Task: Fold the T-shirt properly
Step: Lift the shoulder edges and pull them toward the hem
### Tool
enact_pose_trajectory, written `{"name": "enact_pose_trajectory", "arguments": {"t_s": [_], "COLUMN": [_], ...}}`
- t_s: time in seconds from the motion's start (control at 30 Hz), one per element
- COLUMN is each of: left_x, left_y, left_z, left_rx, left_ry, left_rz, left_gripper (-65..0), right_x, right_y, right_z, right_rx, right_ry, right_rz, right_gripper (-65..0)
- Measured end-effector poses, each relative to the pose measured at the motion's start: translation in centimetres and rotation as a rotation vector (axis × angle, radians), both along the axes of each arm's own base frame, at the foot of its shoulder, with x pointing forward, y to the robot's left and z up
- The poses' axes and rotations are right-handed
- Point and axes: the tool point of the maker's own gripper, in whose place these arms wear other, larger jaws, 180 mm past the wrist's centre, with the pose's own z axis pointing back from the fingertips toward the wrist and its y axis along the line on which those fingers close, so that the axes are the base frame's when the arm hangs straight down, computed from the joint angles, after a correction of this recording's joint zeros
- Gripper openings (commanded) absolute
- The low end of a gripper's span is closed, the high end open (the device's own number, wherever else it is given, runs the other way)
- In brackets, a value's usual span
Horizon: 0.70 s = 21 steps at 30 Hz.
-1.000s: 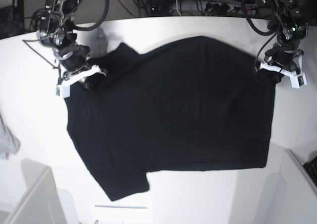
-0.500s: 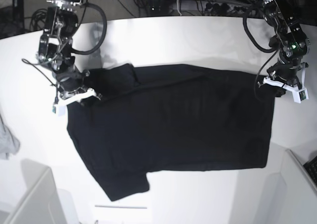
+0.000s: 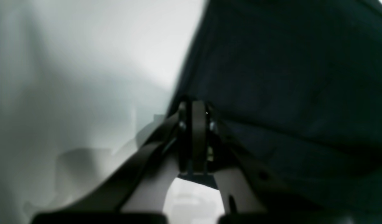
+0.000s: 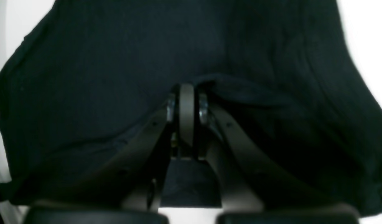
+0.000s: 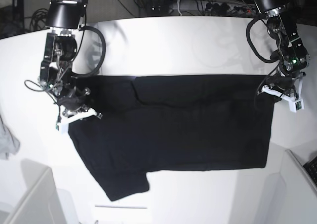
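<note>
step: lengthwise fold | large plain black cloth t-shirt [image 5: 173,130] flat on white surface [image 5: 163,40] | left pincer [image 5: 283,96] and right pincer [image 5: 75,116] each clamped on far-edge corners, keeping fold line straight

Your table [image 5: 163,40] is bare white on the far side, between the T-shirt [image 5: 173,130] and the cable clutter [image 5: 198,6] at the far edge; a gripper can cross there freely. The shirt covers the middle, and both arms sit on its 2 far corners: right gripper [image 5: 74,116] at scene left, left gripper [image 5: 281,94] at scene right, each clamped on cloth. Near edge has a bare strip right of the sleeve. Watch the white bin walls at near left [image 5: 34,194] and near right [image 5: 297,184], and the grey cloth [image 5: 7,140] at the left edge.
</note>
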Motion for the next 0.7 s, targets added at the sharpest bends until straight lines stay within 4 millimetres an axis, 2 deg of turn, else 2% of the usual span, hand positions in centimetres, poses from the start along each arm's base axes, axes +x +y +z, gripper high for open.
{"name": "enact_pose_trajectory", "arguments": {"t_s": [0.13,0.4,0.47,0.6,0.7], "left_x": [0.6,0.5,0.6,0.6,0.1], "left_y": [0.0,0.1,0.1,0.1,0.9], "left_z": [-0.8,-1.2,-1.2,-1.2,-1.3], "left_rx": [-0.027,-0.028,-0.028,-0.027,0.036], "left_ry": [0.007,0.017,0.017,0.017,0.049], "left_rz": [0.009,0.013,0.013,0.013,0.017], "left_gripper": [-65.0,-65.0,-65.0,-65.0,-65.0], "right_x": [1.1,1.0,1.2,1.5,1.8], "right_y": [-0.9,-1.2,-0.7,1.7,1.7], "right_z": [-0.2,-1.1,-1.0,-0.8,-0.6], "right_rx": [-0.012,-0.014,-0.038,-0.025,-0.026], "right_ry": [0.005,0.043,0.035,0.029,0.026], "right_rz": [-0.012,-0.009,0.022,0.082,0.085], "right_gripper": [-65.0,-65.0,-65.0,-65.0,-65.0]}}
